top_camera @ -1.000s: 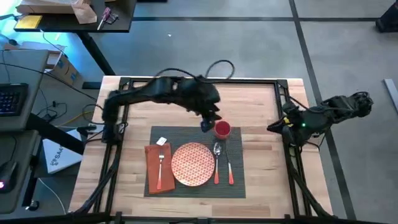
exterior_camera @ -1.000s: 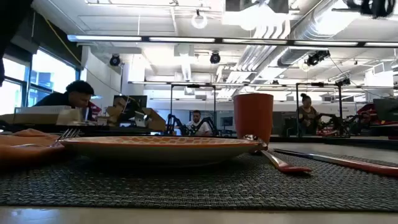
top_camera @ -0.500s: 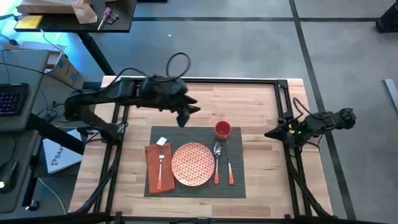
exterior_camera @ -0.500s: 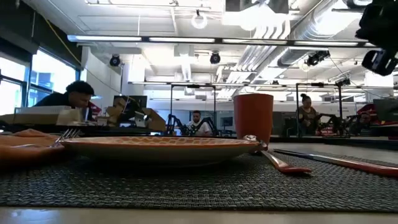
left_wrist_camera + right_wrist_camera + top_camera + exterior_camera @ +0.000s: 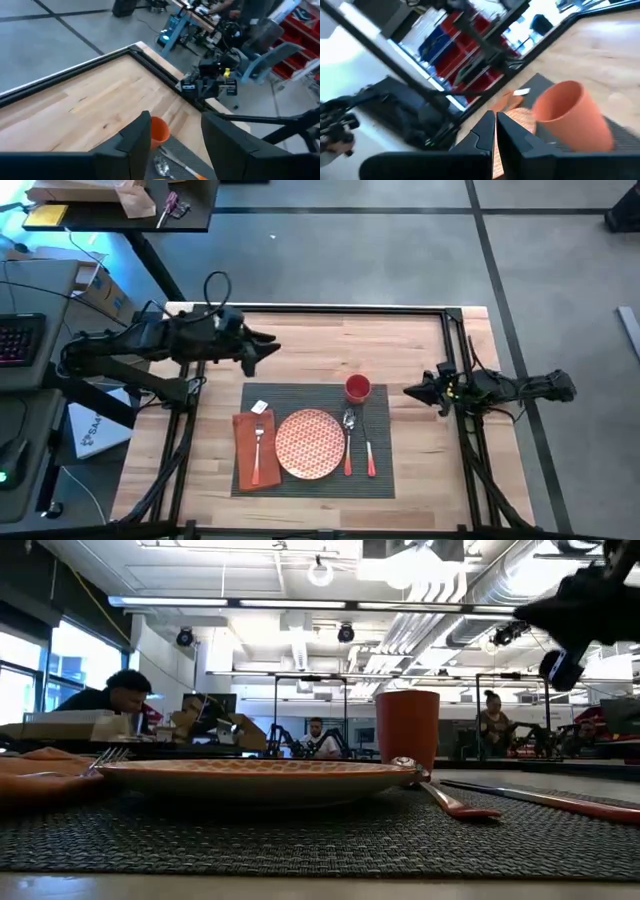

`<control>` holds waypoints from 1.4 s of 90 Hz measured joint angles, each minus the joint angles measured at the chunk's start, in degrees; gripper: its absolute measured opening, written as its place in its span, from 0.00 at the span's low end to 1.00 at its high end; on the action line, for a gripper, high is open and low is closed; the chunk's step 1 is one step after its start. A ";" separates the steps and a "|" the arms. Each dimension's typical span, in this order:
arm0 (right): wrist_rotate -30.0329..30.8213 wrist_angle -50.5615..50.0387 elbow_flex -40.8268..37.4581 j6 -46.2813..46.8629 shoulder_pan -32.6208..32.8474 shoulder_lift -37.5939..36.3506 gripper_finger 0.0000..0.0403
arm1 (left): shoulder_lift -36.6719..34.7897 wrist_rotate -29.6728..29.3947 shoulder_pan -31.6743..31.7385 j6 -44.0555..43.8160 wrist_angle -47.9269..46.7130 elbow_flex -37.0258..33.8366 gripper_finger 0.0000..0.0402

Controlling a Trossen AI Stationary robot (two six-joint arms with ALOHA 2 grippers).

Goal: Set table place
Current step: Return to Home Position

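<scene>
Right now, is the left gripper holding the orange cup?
No: the orange cup stands free on the grey placemat, and the left gripper hangs open over the table, apart from it.

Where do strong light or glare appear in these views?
Low view: bright ceiling strip lights and windows shine behind the orange-red cylindrical cup. High view: even light on the light-wood butcher-block table. Right wrist view: a large washed-out white patch past the table's edge.

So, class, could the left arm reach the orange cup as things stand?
Probably yes: the left gripper hangs open over bare table, and nothing stands between it and the cup on the mat.
</scene>
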 joint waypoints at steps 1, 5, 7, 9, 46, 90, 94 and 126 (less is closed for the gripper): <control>-0.42 -0.02 0.00 -0.31 -0.49 -0.01 0.00 | -0.28 0.02 0.05 -0.01 0.21 -0.48 0.39; -1.98 -0.35 0.00 -1.61 -2.32 -0.05 0.00 | -1.54 0.43 0.31 -0.05 1.47 -2.52 0.39; -2.61 -0.42 0.00 -2.43 -3.20 -0.06 0.00 | -2.34 0.87 0.52 -0.20 2.08 -3.58 0.39; -3.42 -0.44 0.00 -3.27 -4.02 -0.06 0.00 | -3.11 1.20 0.70 -0.37 2.43 -4.61 0.39; -4.86 -1.31 0.00 -9.54 -8.97 -0.10 0.00 | -28.79 4.77 5.47 6.84 15.64 -29.50 0.39; -4.90 -1.34 0.00 -9.52 -8.95 -0.07 0.00 | -56.60 7.71 5.77 11.58 20.06 -55.27 0.39; -4.89 -1.32 0.00 -9.52 -8.95 -0.06 0.00 | -55.36 9.00 5.76 12.74 25.73 -57.74 0.39; -5.10 -1.36 0.02 -9.52 -8.95 -0.10 0.00 | -49.19 3.26 5.76 19.26 34.62 -68.06 0.39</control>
